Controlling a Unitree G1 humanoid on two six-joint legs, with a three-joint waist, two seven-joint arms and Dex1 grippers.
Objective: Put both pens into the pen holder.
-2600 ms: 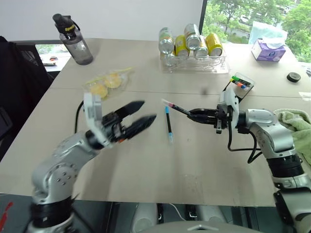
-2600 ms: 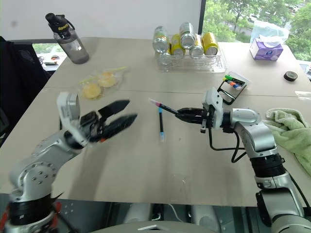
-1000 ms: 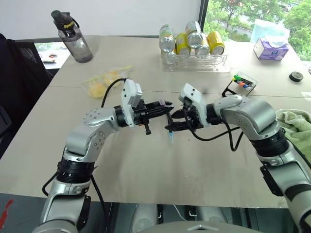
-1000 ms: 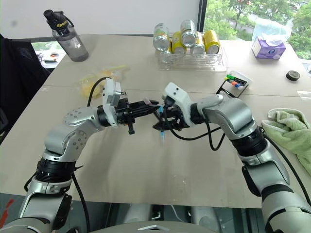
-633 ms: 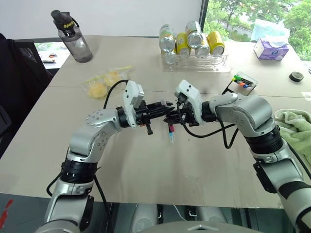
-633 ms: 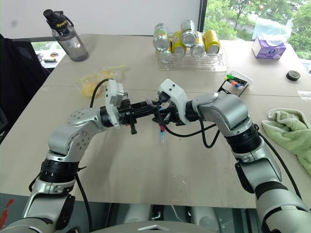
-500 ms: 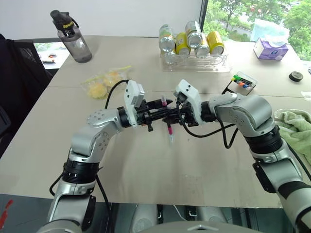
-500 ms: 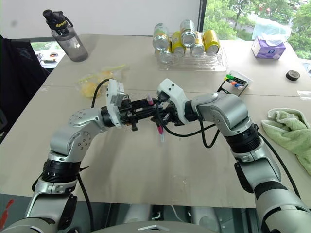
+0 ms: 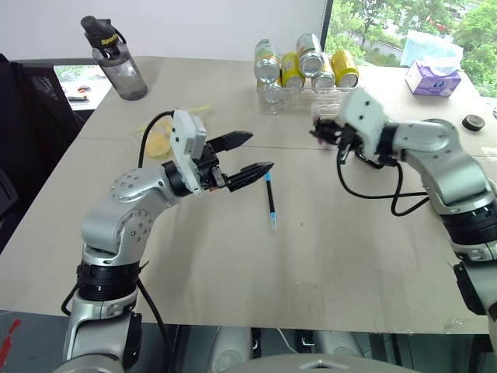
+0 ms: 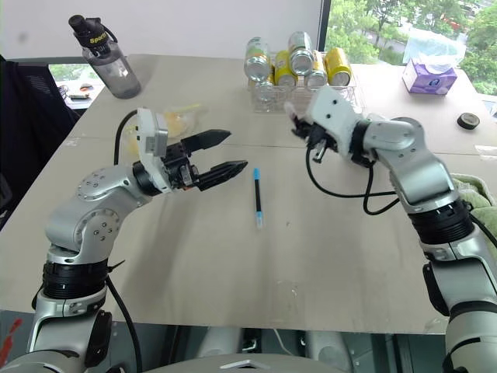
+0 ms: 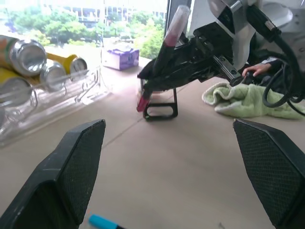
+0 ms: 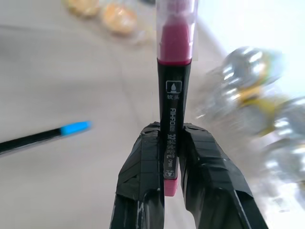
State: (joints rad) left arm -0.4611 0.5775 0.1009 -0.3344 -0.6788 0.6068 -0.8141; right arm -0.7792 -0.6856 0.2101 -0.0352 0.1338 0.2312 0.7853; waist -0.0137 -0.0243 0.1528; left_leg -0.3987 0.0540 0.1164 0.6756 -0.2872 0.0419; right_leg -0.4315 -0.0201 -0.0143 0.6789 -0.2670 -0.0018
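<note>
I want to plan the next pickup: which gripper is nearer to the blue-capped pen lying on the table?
Left. The open left gripper hovers just beside the blue-capped pen; the right gripper, holding the pink pen, is farther away.

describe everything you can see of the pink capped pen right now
The pink pen is a slim black marker with white print on its barrel, a clear cap over a magenta tip, and a magenta end. The right hand is shut on it near that end, both fingers pressing the barrel. It is held off the table, above and in front of the pen holder, as the left wrist view shows.
</note>
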